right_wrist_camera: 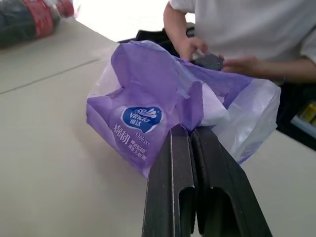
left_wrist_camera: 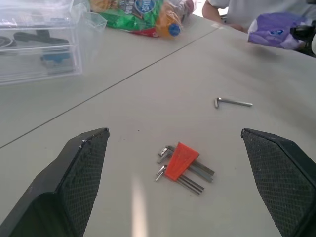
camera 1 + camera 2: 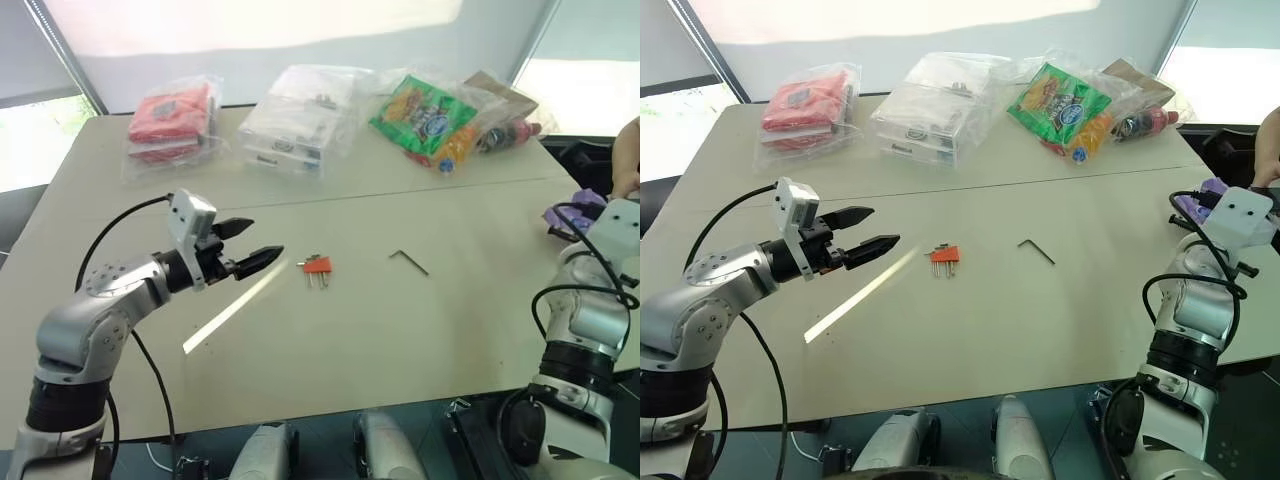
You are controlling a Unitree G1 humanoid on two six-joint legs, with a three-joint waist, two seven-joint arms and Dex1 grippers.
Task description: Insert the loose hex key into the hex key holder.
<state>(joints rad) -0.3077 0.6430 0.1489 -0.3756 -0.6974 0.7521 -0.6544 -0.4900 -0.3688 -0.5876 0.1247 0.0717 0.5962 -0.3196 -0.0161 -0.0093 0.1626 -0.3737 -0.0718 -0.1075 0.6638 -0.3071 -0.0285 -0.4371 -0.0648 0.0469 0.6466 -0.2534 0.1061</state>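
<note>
The hex key holder (image 3: 318, 266), a small orange-red block with several thin metal keys sticking out, lies flat near the middle of the table. The loose hex key (image 3: 408, 261), a thin dark L-shaped rod, lies on the table a short way to the holder's right. My left gripper (image 3: 266, 239) hovers open just left of the holder and points at it; the left wrist view shows the holder (image 2: 180, 160) between the wide-spread fingers (image 2: 84, 173). At the table's right edge, far from both, my right gripper (image 1: 190, 129) is shut on the wrapper of a purple tissue pack (image 1: 148, 113), holding it up.
Along the far side of the table lie a red packet in clear plastic (image 3: 170, 115), a clear plastic drawer box (image 3: 295, 125), a green snack bag (image 3: 420, 115) and a bottle (image 3: 505, 130). A person's hands (image 1: 237, 64) are behind the purple pack.
</note>
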